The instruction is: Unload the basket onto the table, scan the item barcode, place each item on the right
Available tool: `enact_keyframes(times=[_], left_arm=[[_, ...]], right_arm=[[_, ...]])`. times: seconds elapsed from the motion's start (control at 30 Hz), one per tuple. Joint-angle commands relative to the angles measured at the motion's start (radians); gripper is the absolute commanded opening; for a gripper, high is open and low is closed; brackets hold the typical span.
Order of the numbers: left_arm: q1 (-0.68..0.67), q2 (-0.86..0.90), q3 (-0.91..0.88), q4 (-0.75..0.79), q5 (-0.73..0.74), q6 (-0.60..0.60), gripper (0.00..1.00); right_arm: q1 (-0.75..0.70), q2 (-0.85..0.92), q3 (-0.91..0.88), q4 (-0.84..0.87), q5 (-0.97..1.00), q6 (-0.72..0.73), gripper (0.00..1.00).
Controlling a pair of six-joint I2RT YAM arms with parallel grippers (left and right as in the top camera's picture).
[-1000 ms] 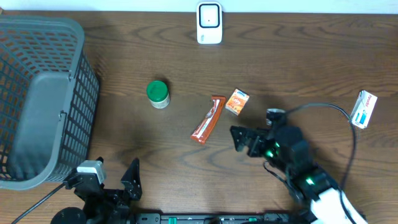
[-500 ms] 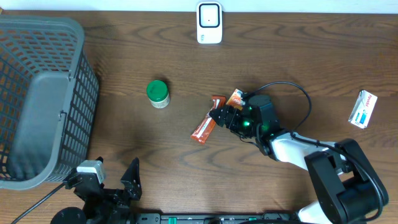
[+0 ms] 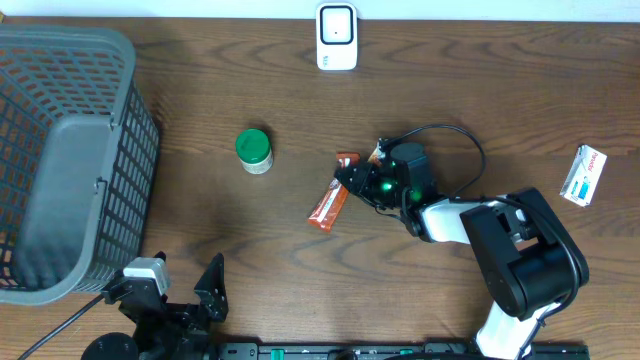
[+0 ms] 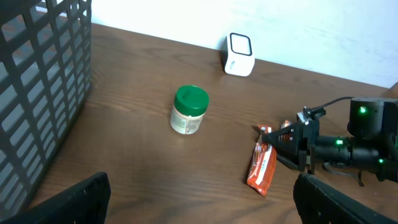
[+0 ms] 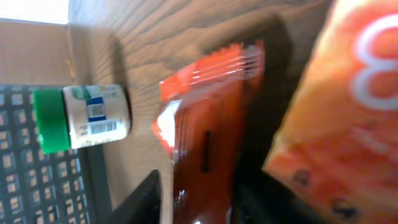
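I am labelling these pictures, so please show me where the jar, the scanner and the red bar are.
jar (image 3: 254, 146): overhead view, on its green lid.
scanner (image 3: 337, 30): overhead view, on its white front face.
bar (image 3: 329, 203): overhead view, on the middle of the red wrapper.

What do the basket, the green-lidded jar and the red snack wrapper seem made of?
Basket: likely moulded plastic, matte grey, with uniform grid walls.
Jar: probably plastic, pale body with a printed label and a green lid.
Snack wrapper: likely plastic film, shiny red, with a crimped end and glare streaks.
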Motion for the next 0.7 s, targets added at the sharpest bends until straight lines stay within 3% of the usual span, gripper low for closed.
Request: enact_keyframes(times=[0.0,0.1,0.2,0.3,0.5,0.67], left_arm=[[-0.005,-0.003,0.0,0.001,0.009,0.002,0.94],[-0.005,-0.003,0.0,0.001,0.009,0.002,0.94],[-0.005,-0.003,0.0,0.001,0.009,0.002,0.94],[-0.005,-0.003,0.0,0.001,0.009,0.002,0.94],[-0.005,-0.003,0.0,0.001,0.009,0.002,0.94],[-0.005,-0.003,0.0,0.001,0.009,0.002,0.94]], right_arm=[[-0.008,0.08,-0.058,-0.063,0.118,-0.031,0.25],[-0.009,0.058,-0.058,-0.064,0.109,-0.03,0.02],[-0.009,-0.015,-0.058,-0.086,0.107,-0.02,0.01],[-0.009,-0.147,-0.058,-0.215,0.169,0.032,0.01],[0.002,-0.593,-0.057,-0.699,0.454,0.17,0.01],[0.035,-0.888,-0.057,-0.948,0.613,0.285,0.01]])
